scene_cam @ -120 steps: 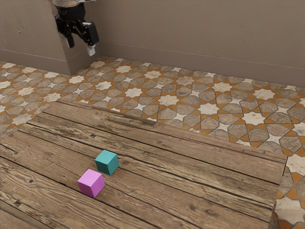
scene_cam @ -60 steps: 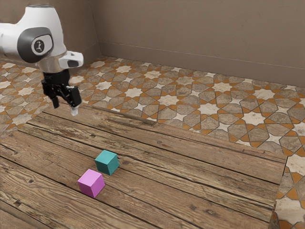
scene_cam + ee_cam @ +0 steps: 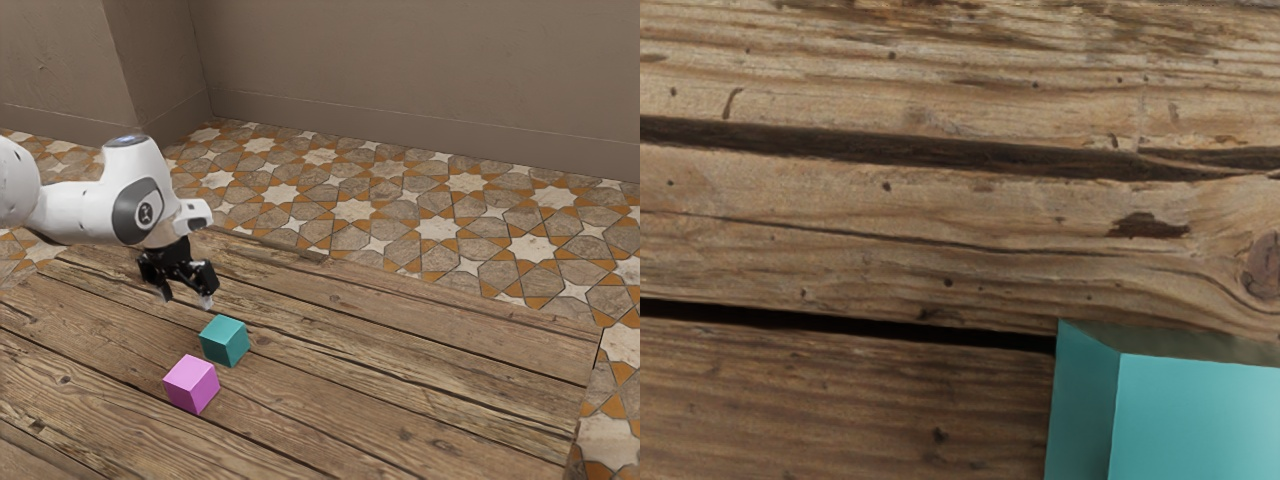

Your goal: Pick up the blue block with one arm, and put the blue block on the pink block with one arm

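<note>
The blue block, teal in colour, rests on the wooden table. Just in front of it, toward the exterior view's left, sits the pink block, nearly touching it at a corner. My gripper hangs open a short way above the table, behind the blue block and slightly to the exterior view's left of it, with nothing between its fingers. In the wrist view a corner of the blue block shows close under my hand, on the planks.
The table's far edge runs behind my hand, with patterned floor tiles and a beige wall beyond. The table's right edge drops to the floor. Bare planks stretch to the exterior view's right of the blocks.
My arm has swung down from high at the upper left toward the table. The gripper now hovers low just behind the blue block. Neither block has moved.
</note>
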Controlling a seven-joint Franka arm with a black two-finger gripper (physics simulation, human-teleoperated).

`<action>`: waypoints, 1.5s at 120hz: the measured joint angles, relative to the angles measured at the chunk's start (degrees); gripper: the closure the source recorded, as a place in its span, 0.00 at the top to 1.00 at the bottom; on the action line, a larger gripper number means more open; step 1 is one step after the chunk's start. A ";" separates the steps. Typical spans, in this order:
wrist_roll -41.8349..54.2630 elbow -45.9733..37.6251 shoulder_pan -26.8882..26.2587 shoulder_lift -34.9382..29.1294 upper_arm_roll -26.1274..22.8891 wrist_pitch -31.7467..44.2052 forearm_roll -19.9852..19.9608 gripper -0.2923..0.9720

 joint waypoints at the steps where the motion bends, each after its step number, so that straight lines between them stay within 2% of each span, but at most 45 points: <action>1: -0.01 0.06 -0.01 0.22 -0.05 0.22 -0.10 0.77; 50: -0.23 3.79 -1.83 7.79 -1.40 4.94 -2.95 0.77; 76: -0.35 1.05 -2.86 3.56 -1.49 5.47 -3.29 0.77; 94: -0.52 -0.90 -3.94 2.89 -1.48 5.57 -3.34 0.77; 165: -0.85 -0.68 -4.05 7.78 -1.60 5.88 -5.93 0.77; 172: -0.85 -0.66 -4.20 7.91 -1.63 5.90 -6.09 0.73; 180: -0.86 -0.65 -4.26 7.97 -1.65 5.92 -6.20 0.62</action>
